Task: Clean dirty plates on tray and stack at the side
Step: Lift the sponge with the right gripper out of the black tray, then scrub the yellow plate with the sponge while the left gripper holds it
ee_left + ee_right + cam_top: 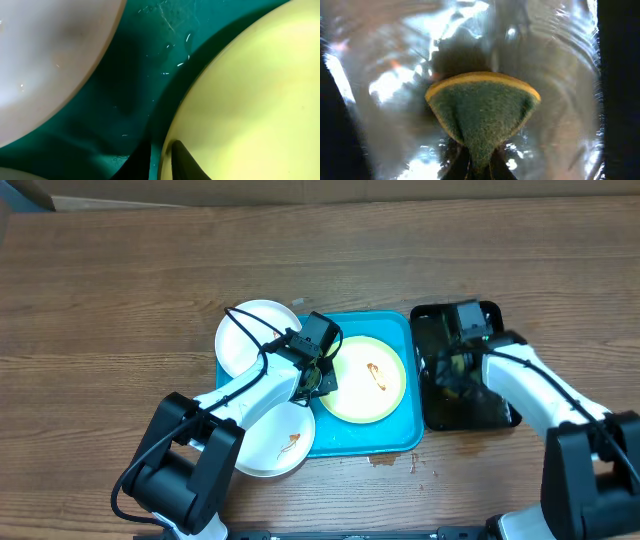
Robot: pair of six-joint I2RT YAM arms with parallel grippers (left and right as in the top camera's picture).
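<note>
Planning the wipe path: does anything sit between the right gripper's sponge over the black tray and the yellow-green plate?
Only the raised rims of the glossy black tray and turquoise plastic tray. The right gripper pinches a green-and-yellow sponge; the left gripper straddles the round yellow-green-rimmed plate at its left edge.

**Brown wood desk under soft overhead light**

The desk (100, 310) fills nearly the whole overhead view. Its top is mid-brown wood with a strong grain running left to right, streaked with darker lines and a few paler patches. Along the far edge lies a pale tan band (400, 188), flat and plain like cardboard; what it is cannot be told. A dark shape (8, 200) cuts into the far left corner, too cropped to name. Near the front edge, a few small brown stains (385, 460) mark the wood. The light is soft and even and falls from above, so shadows on the desk stay short, faint and blurred at their edges.
</note>
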